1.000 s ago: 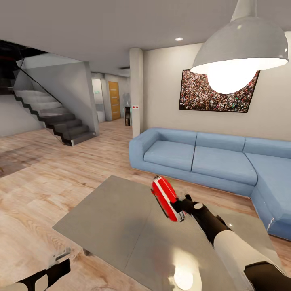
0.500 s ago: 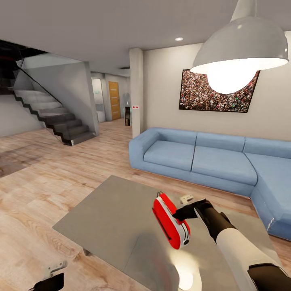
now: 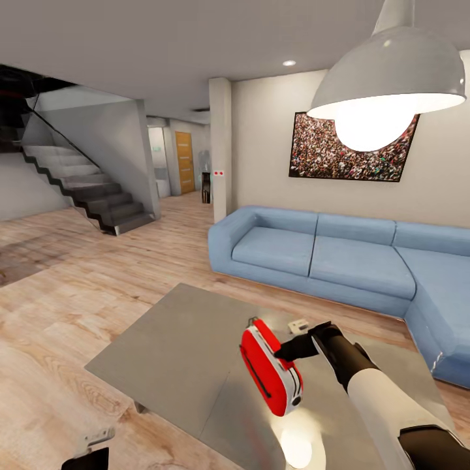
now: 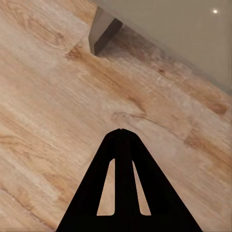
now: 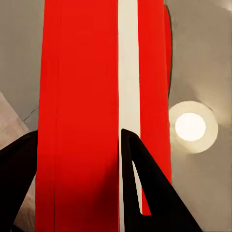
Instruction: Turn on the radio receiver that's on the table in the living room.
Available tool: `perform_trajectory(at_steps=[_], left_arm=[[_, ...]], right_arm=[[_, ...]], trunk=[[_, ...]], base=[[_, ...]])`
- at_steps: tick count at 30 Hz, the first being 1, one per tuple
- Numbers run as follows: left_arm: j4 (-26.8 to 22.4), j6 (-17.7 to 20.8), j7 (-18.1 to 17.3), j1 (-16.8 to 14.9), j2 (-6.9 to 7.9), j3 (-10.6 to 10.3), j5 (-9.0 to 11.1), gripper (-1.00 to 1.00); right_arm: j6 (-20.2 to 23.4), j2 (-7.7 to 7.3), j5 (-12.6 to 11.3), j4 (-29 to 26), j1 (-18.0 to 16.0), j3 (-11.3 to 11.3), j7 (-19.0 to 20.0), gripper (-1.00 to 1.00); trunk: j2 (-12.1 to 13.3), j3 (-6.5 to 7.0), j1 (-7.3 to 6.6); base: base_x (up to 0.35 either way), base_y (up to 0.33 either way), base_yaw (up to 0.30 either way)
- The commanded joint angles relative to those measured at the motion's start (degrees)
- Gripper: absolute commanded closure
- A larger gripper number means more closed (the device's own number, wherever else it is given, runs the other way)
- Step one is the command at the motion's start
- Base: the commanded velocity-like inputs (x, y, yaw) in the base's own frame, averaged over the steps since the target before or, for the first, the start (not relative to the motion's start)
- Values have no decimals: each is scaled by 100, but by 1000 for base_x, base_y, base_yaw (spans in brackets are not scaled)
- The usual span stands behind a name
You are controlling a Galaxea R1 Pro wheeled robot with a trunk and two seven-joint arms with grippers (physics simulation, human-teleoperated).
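- My right gripper (image 5: pixel 77 159) shows as two dark fingers (image 5: pixel 145 193) at the lower edge of the frame, one on each side of the radio receiver (image 5: pixel 79 106).
- The radio receiver runs top to bottom through the frame centre: red body, one white stripe.
- The grey table (image 5: pixel 203 58) lies behind it, with a round bright lamp reflection (image 5: pixel 192 126) at centre right.
- Pale wood floor (image 5: pixel 12 125) shows at the left edge.

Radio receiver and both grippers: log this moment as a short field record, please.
radio: red box radio receiver with white sides, tilted, held above the table
table: low grey glossy coffee table
right gripper: closed on the radio, one finger either side
left gripper: fingers together, over light wood plank floor
background: blue sectional sofa, white dome pendant lamp
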Motion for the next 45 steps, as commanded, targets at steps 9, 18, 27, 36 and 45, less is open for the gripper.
perform_trajectory(at_steps=[9, 18, 27, 36, 45], left_arm=[[0, 41, -72, 17, -40, -1, 13, 100], [-6, 71, -76, 25, -164, 0, 26, 100], [-9, 63, -62, 26, -171, 17, 43, 100], [-9, 57, -46, 26, -167, 21, 44, 100], [-9, 57, -37, 26, -168, 24, 44, 100]], right_arm=[[1, 0, 15, 21, -2, 6, 138, 100], [106, 17, 20, 231, -2, 17, 80, 100], [265, 26, 21, 477, 1, 16, 64, 100], [249, 26, 16, 551, 2, 16, 61, 100], [242, 26, 21, 552, 4, 16, 60, 100]], trunk=[[0, 0, 0], [0, 0, 0], [-40, -17, 22], [-401, -179, 220], [-762, -341, 417]], base=[[0, 0, 0], [0, 0, 0], [0, 0, 0], [0, 0, 0], [0, 0, 0]])
